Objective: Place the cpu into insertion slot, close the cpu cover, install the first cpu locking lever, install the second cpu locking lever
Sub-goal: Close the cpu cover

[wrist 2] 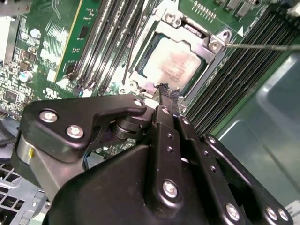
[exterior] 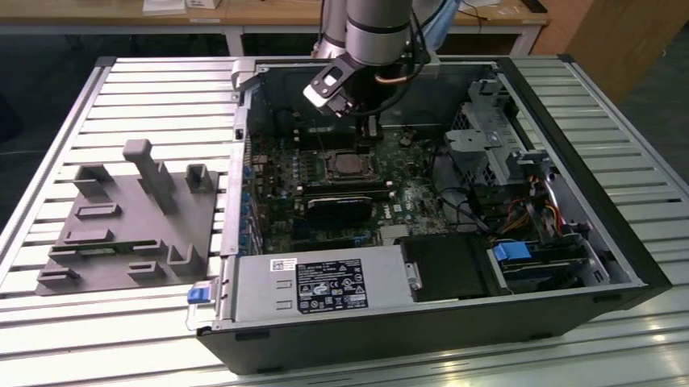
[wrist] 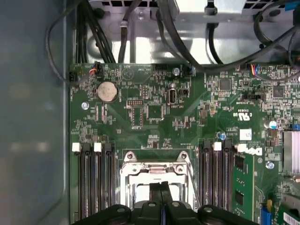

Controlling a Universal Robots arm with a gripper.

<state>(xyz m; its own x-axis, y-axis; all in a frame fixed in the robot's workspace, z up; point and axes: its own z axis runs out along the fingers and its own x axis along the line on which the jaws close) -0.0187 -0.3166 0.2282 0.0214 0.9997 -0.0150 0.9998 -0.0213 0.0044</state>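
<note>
Surface: slatted metal table (exterior: 129, 89) under an open computer case (exterior: 603, 242).
Exterior view: grey fixture (exterior: 129, 218) on its left, apart from the case.
Second wrist view: cpu (wrist 2: 176, 63) inside the lowered cpu cover (wrist 2: 213, 44).
Gripper (wrist 2: 165, 90): fingers together, holding nothing, just above the cover's rim.
Clearance: memory slots (wrist: 93, 183) crowd both sides.

One cpu (wrist 2: 172, 64), one cpu cover (wrist 2: 206, 49), one coin battery (wrist: 107, 91), one motherboard (wrist: 154, 117)

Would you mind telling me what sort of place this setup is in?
Probably a robotics lab or workshop: an opened computer case lies on a slatted metal bench, with a wooden desk behind.
</note>
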